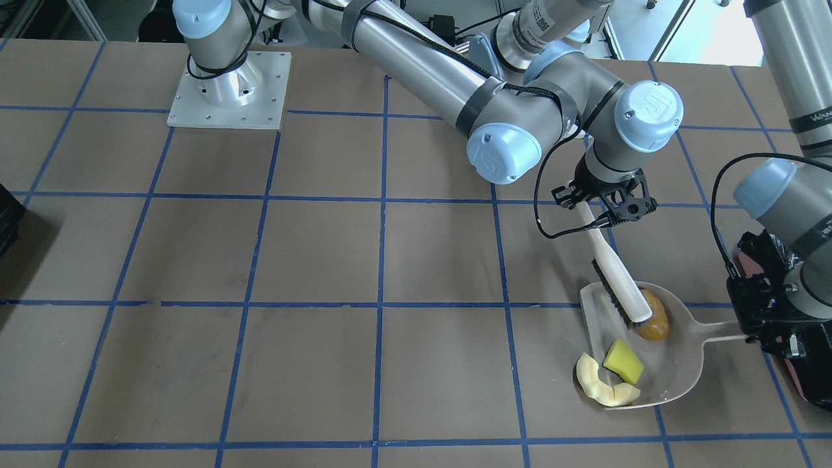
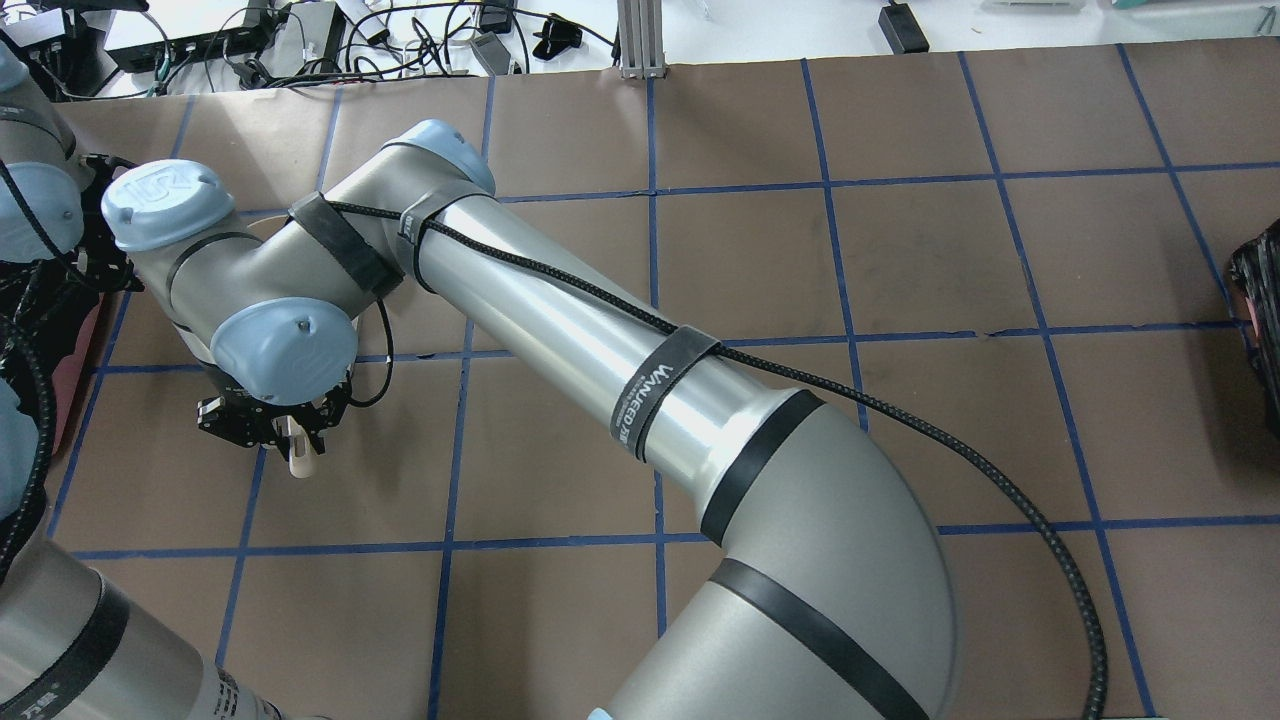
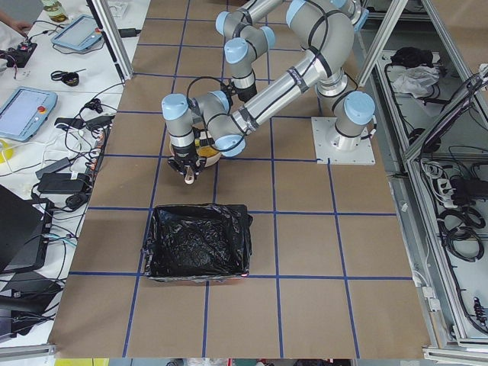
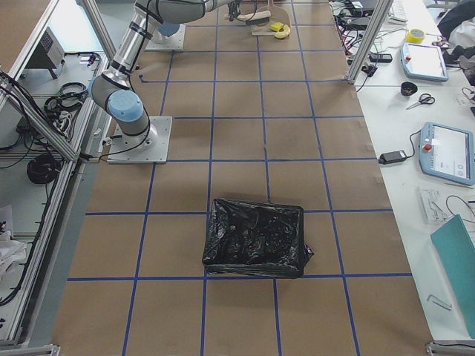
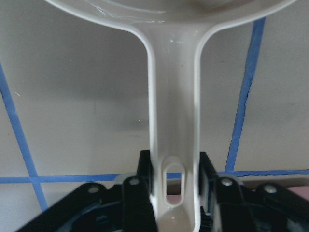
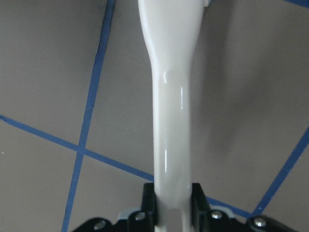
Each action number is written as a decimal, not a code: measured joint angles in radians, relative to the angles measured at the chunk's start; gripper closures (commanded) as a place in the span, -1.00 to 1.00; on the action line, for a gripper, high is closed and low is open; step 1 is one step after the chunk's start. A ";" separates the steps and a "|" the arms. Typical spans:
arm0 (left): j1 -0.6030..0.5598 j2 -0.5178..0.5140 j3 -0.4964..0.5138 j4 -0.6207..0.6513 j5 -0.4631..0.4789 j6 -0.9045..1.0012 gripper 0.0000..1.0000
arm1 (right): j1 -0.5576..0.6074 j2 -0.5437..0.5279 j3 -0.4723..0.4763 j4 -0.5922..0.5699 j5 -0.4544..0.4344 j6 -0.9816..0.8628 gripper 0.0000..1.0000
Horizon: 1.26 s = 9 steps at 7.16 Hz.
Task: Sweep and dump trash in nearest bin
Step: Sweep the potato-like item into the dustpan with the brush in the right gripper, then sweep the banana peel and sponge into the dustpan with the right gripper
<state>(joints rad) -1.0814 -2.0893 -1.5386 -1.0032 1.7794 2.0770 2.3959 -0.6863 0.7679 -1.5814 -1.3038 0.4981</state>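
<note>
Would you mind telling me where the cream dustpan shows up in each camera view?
Front-facing: dustpan lower right.
Overhead: hidden under the right arm.
Exterior left: upper centre, mostly hidden too.
Exterior right: top centre.
Left wrist: handle fills the centre.
Right wrist: not in it.
Shared landmark: blue tape grid.
</note>
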 measured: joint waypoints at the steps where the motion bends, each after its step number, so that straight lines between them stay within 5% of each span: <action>1: 0.000 0.000 0.000 0.000 0.000 0.000 1.00 | -0.016 -0.026 0.003 0.022 -0.002 0.016 1.00; 3: 0.000 0.000 0.000 0.000 0.000 0.001 1.00 | -0.096 -0.036 0.005 0.025 -0.012 0.090 1.00; 6: 0.000 -0.001 0.000 0.000 0.000 0.002 1.00 | -0.165 0.030 -0.007 -0.135 -0.004 0.407 1.00; 9: 0.000 -0.001 0.000 0.000 0.000 0.001 1.00 | -0.163 0.090 -0.031 -0.194 -0.001 0.390 1.00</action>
<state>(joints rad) -1.0815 -2.0908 -1.5386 -1.0032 1.7795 2.0776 2.2325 -0.5965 0.7367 -1.7752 -1.3051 0.8881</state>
